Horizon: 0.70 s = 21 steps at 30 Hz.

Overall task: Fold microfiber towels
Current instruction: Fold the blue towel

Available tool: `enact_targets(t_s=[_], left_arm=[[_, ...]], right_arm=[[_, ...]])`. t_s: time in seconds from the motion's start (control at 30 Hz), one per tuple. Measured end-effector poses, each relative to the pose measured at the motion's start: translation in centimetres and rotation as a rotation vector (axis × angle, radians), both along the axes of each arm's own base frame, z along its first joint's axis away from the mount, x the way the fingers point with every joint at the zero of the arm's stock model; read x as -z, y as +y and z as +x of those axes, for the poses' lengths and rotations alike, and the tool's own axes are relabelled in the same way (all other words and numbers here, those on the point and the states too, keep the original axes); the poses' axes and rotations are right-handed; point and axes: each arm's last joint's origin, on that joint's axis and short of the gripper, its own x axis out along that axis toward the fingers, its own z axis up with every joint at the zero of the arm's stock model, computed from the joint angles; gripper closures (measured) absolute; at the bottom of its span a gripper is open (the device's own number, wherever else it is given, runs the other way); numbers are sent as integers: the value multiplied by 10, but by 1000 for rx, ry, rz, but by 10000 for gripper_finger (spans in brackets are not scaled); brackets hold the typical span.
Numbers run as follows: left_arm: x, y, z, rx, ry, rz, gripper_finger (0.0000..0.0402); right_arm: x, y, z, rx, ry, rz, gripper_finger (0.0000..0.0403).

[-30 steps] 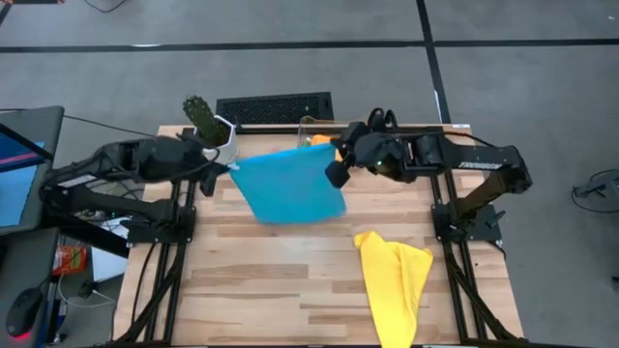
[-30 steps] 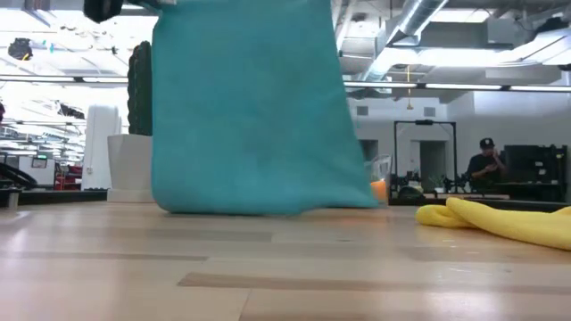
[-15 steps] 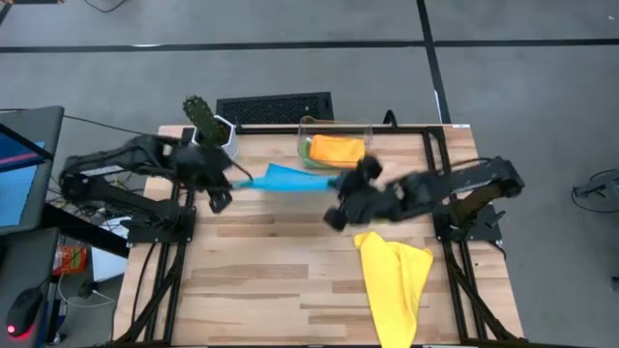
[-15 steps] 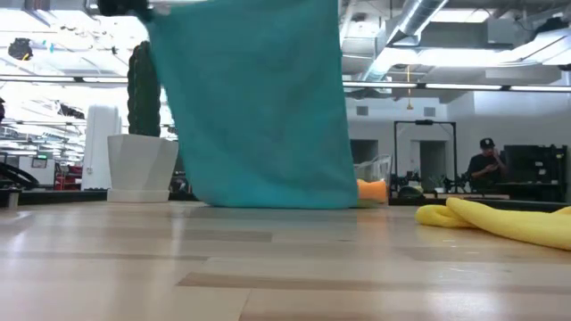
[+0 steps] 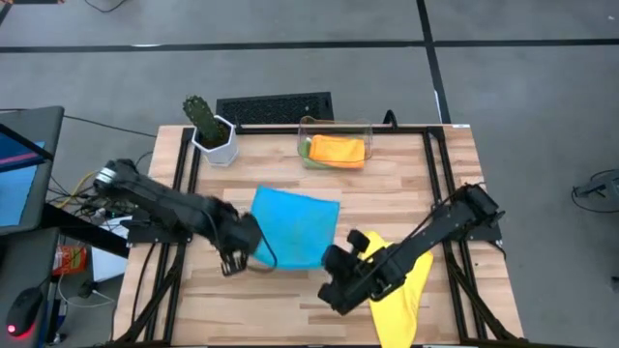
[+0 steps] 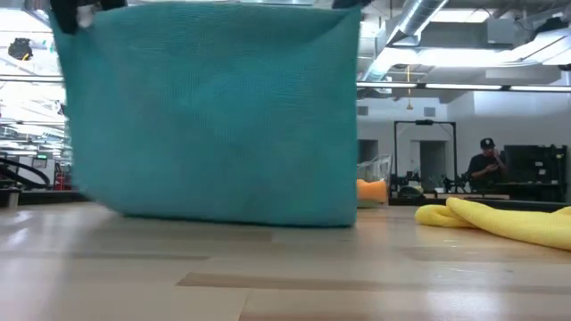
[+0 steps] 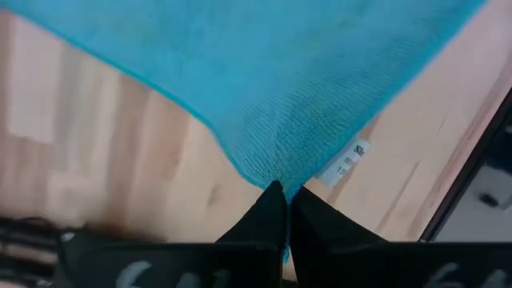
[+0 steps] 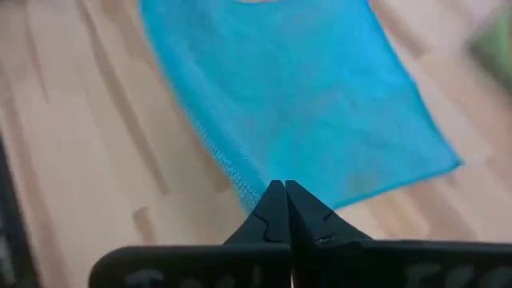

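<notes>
A blue towel (image 5: 295,224) is stretched between my two grippers near the table's middle. In the low view the blue towel (image 6: 214,116) hangs like a curtain, its lower edge (image 6: 232,219) at the table. My left gripper (image 7: 284,190) is shut on one upper corner and my right gripper (image 8: 284,188) on the other. In the high view my left gripper (image 5: 248,249) is at the towel's near left and my right gripper (image 5: 332,263) at its near right. A yellow towel (image 5: 398,290) lies limp at the near right, partly under the right arm. An orange towel (image 5: 337,149) lies over a green towel (image 5: 306,148) in a clear bin. My left gripper pinches a corner of the blue towel (image 7: 272,172) between its two fingers, next to a white label (image 7: 350,159). The fingers point down. The cloth hangs below them. My right gripper pinches the other upper corner (image 8: 260,178) between its two fingers, slanting down. The top edge (image 6: 214,5) runs straight between the two holds.
The clear bin (image 5: 366,135) stands at the far edge, right of a potted cactus (image 5: 206,126). Bare wood (image 5: 242,309) lies near the front edge. A person (image 6: 486,160) stands far behind the table.
Both grippers have come down and toward the table's near edge, carrying the blue towel's two upper corners with them. The left gripper has tipped over to point downward. The towel has swung from the far side to the table's middle and now hangs closer to the low camera.
</notes>
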Motion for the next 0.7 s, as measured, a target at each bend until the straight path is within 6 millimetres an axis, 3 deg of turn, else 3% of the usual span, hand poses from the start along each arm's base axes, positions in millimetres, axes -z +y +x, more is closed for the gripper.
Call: enact_targets(t_s=[0.17,0.27,0.43,0.7], left_arm=[[35,-40,17,136,70,38,402],[53,-50,19,191,145,140,401],[61,-44,16,204,233,328,402],[59,-24,33,182,125,410,402]], right_arm=[[2,17,-10,16,-10,65,397],[3,14,-10,27,3,56,397],[11,-15,0,94,79,-3,397],[50,-60,9,134,266,14,397]])
